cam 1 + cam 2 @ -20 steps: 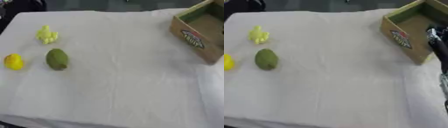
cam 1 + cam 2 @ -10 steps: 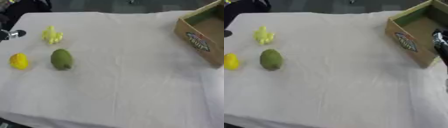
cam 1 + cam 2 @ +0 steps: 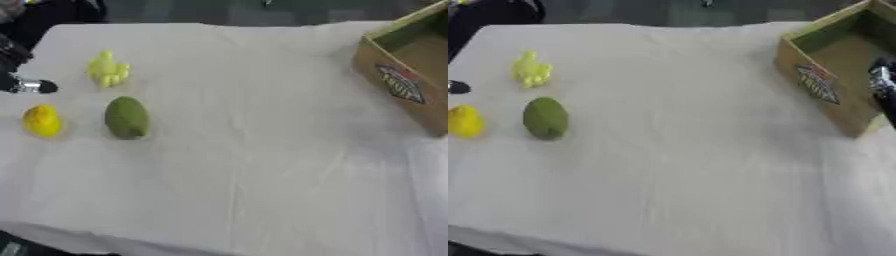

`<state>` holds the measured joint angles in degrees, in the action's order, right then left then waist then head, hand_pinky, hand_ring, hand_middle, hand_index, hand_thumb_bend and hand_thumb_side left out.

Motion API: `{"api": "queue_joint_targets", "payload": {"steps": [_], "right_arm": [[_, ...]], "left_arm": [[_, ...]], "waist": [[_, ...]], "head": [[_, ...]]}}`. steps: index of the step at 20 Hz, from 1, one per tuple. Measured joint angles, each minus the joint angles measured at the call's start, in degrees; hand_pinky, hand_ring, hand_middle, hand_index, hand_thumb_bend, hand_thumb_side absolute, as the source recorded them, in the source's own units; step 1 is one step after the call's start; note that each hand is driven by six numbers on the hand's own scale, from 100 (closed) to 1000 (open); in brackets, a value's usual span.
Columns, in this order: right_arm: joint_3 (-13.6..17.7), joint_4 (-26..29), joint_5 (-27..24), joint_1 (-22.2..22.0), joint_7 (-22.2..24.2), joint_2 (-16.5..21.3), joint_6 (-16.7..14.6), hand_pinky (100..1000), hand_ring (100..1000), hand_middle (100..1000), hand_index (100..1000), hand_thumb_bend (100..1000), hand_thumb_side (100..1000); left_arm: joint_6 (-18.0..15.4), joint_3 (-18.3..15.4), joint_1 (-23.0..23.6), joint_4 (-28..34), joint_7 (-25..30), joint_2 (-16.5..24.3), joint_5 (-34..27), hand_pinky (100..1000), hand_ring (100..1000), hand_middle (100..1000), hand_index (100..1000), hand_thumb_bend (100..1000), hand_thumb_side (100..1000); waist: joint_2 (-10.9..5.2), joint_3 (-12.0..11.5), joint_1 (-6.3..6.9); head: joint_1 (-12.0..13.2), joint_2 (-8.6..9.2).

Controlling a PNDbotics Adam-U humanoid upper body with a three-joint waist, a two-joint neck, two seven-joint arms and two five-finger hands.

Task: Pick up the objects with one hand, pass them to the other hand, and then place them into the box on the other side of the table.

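On the desk: white cloth [image 3: 262, 150] covers the whole surface; three fruit-like objects sit at the left side, box at the far right.
Risk, reach: left hand [image 3: 22, 85] shows only as a dark part with a silver tip at the left edge, just beside the objects. My guess is a sideways approach could knock the yellow round fruit [image 3: 41, 120] off the near-left edge, since it lies closest to the border.
Risk, roll: green oval fruit [image 3: 127, 117] looks smooth and rounded, so it would likely roll if nudged rather than gripped across its middle.
Risk, handover: right hand [image 3: 883, 85] sits by the box; the pass must happen mid-desk, and a drop there would land on open cloth well apart from the box.
Risk, cloth: wrinkles run through the cloth; dragging fingers could bunch it and shift the objects.
Objects, look: pale yellow-green lumpy cluster [image 3: 107, 69] farthest back; green oval fruit just right of the yellow round fruit, apart, not touching.
Box: wooden box [image 3: 833, 82], open top, printed label on its side, interior partly visible and seemingly bare.
Left fingers: cannot tell how far open; nothing seen held.
Right fingers: cannot tell; only dark with silver parts at the right edge, nothing seen held.
Progress: nothing lifted yet, by the look of it.
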<state>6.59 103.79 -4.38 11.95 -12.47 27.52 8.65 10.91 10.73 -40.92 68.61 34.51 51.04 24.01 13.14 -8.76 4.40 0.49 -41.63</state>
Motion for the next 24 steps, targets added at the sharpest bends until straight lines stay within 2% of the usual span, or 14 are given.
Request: {"api": "queue_joint_targets", "payload": {"steps": [9, 13, 16, 17, 20, 24], "right_arm": [[0.0, 0.0, 0.0, -0.1, 0.0, 0.0, 0.0, 1000, 859, 791, 954, 100, 625], [0.0, 0.0, 0.0, -0.1, 0.0, 0.0, 0.0, 1000, 860, 791, 954, 100, 626], [0.0, 0.0, 0.1, -0.1, 0.1, 0.0, 0.1, 1000, 859, 791, 954, 100, 627], [0.0, 0.0, 0.1, -0.1, 0.1, 0.0, 0.1, 1000, 859, 791, 954, 100, 627], [0.0, 0.0, 0.1, -0.1, 0.2, 0.0, 0.1, 1000, 859, 791, 954, 100, 628], [0.0, 0.0, 0.1, -0.1, 0.2, 0.0, 0.1, 1000, 859, 790, 954, 100, 630]], "left_arm": [[-0.9, 0.1, 0.0, -3.3, 5.3, 0.1, 4.9, 743, 780, 773, 824, 737, 372], [-0.9, 0.1, -0.6, -5.0, 5.7, -0.4, 7.2, 747, 791, 778, 832, 766, 340], [-0.8, 0.3, -1.5, -6.4, 5.7, -1.2, 10.3, 750, 801, 777, 821, 831, 290], [-0.9, 0.5, -1.7, -6.9, 5.7, -1.5, 11.6, 750, 803, 779, 818, 814, 320], [-1.2, 0.8, -2.0, -8.8, 5.9, -2.5, 15.5, 751, 806, 779, 810, 830, 318], [-1.8, 0.8, -2.4, -11.4, 5.7, -3.8, 18.9, 738, 795, 764, 791, 809, 292]], "waist": [[0.05, 0.1, -0.16], [0.12, 0.2, -0.21], [0.19, 0.2, -0.22], [0.22, 0.3, -0.22], [0.23, 0.5, -0.23], [0.29, 0.5, -0.25]], "head": [[-0.1, 0.04], [-0.1, 0.04], [0.0, 0.03], [0.0, 0.03], [0.3, 0.02], [0.5, 0.02]]}}
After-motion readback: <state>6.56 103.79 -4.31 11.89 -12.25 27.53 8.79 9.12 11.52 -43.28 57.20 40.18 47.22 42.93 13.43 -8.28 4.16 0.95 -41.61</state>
